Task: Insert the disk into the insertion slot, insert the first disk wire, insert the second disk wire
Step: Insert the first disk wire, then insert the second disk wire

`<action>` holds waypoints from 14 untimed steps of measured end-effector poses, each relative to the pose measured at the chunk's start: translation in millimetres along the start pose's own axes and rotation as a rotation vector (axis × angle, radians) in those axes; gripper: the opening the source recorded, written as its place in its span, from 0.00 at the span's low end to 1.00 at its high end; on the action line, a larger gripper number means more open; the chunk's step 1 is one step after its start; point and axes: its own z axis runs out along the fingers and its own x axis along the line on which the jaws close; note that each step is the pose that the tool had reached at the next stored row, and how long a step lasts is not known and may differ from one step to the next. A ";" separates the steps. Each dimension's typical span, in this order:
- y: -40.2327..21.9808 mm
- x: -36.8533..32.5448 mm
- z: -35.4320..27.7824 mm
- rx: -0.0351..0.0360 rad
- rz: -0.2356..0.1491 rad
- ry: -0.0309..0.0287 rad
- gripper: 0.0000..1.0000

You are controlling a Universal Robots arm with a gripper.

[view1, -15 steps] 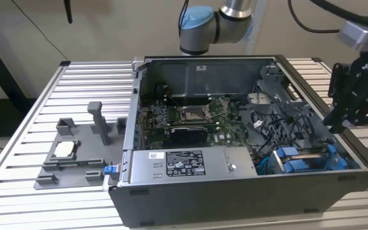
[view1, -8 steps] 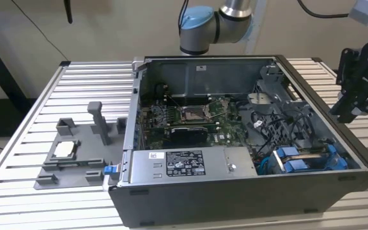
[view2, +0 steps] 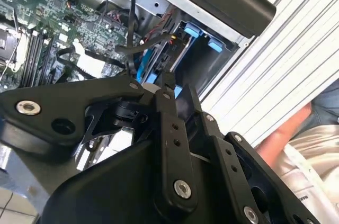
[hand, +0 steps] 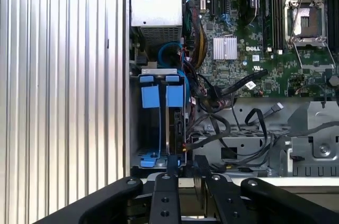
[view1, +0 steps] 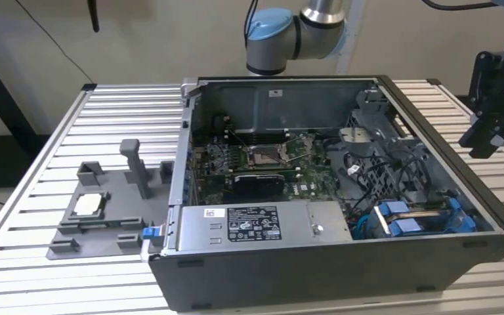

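The disk (hand: 168, 128) stands on edge in the drive bay at the corner of the open computer case (view1: 322, 269), its blue carrier tabs (hand: 159, 96) facing up. In the exterior view the blue carrier (view1: 419, 220) sits low in the case on that view's right. My gripper (view1: 488, 141) hangs above the table just outside the case wall on the exterior view's right, apart from the disk. Its black fingers (hand: 173, 163) are part open with nothing between them. Loose black cables (hand: 217, 128) lie beside the bay over the motherboard (hand: 249, 33).
A grey labelled power-supply box (view1: 252, 223) fills the case's near side. A grey plastic fixture (view1: 103, 210) stands on the slatted table (view1: 24, 197) on the exterior view's left. A person's sleeve (view2: 312, 144) shows beyond the table edge.
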 end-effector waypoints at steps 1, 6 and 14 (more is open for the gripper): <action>0.0 0.0 -0.1 0.0000 0.000 0.0009 0.27; 0.0 0.0 -0.1 0.0001 0.000 0.0017 0.27; 1.3 -1.5 0.1 0.0001 0.000 0.0020 0.27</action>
